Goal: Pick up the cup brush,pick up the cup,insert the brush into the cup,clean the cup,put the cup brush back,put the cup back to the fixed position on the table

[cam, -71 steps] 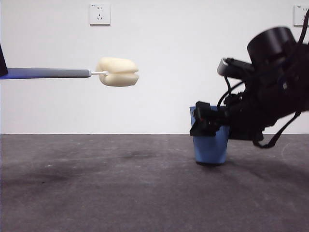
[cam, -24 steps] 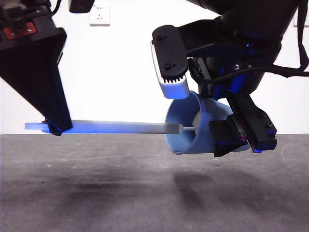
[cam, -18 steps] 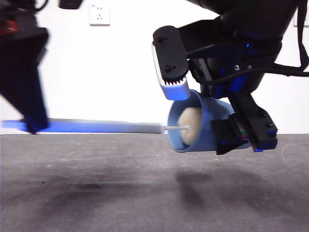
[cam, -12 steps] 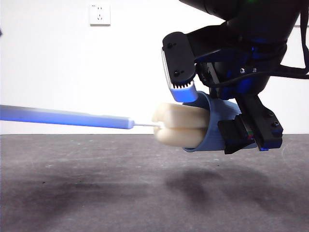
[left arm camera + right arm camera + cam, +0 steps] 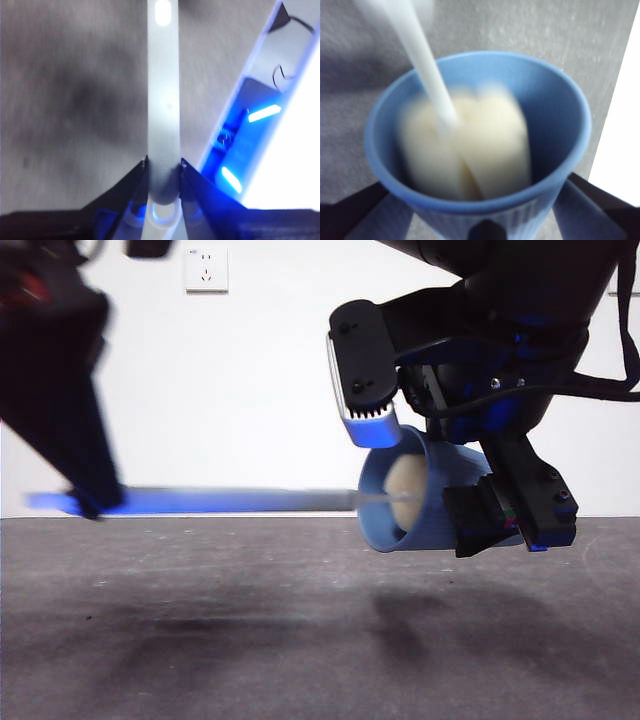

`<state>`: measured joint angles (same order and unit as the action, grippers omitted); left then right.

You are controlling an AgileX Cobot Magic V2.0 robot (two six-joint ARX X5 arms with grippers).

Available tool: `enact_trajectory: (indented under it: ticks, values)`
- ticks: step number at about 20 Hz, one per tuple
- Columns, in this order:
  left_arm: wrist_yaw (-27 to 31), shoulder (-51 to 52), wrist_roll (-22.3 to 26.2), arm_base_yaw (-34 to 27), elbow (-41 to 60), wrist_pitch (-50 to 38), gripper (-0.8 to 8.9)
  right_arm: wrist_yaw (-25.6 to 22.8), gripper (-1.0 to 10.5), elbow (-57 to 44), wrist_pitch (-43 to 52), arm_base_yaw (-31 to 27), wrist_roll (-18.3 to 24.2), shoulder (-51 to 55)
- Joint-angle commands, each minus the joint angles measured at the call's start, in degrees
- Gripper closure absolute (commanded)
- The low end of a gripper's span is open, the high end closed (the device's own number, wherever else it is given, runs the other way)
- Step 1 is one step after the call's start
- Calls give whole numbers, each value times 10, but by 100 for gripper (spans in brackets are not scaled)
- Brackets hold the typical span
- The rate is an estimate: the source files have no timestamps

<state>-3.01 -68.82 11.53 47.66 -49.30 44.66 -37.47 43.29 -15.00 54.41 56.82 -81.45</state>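
My right gripper (image 5: pixel 472 516) is shut on the blue ribbed cup (image 5: pixel 432 510) and holds it on its side above the table (image 5: pixel 300 640), mouth to the left. My left gripper (image 5: pixel 92 502) is shut on the grey handle of the cup brush (image 5: pixel 240 501), which lies level. The cream sponge head (image 5: pixel 404 490) is inside the cup. In the right wrist view the sponge head (image 5: pixel 470 145) fills the cup (image 5: pixel 572 107), between my jaws (image 5: pixel 480 222). In the left wrist view my jaws (image 5: pixel 163 172) pinch the handle (image 5: pixel 162 90).
The white wall with a socket (image 5: pixel 206 268) stands behind the table. The right arm's dark bulk (image 5: pixel 500 330) fills the upper right of the front view.
Half a second ago the sponge head stuck partly out of the cup's mouth. The left gripper has moved right and pushed it back inside. The cup stays held in about the same place.
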Motion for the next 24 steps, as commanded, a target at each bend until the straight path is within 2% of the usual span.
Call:
enact_trajectory:
  ticks: [1,5,13,18,24]
  values:
    - [-5,-21,-15,0,1,-35,820,1,963,2,4,5,-4,0]
    - [-3,-24,-21,0,0,-45,820,0,963,2,4,8,-5,0]
    - [36,28,-41,-1,0,72,820,-4,963,2,-5,7,-40,0]
    - [86,107,-56,-2,0,162,820,-4,963,2,-5,7,-92,0]
    - [99,150,-90,-2,1,219,820,-35,963,2,21,-3,-175,27]
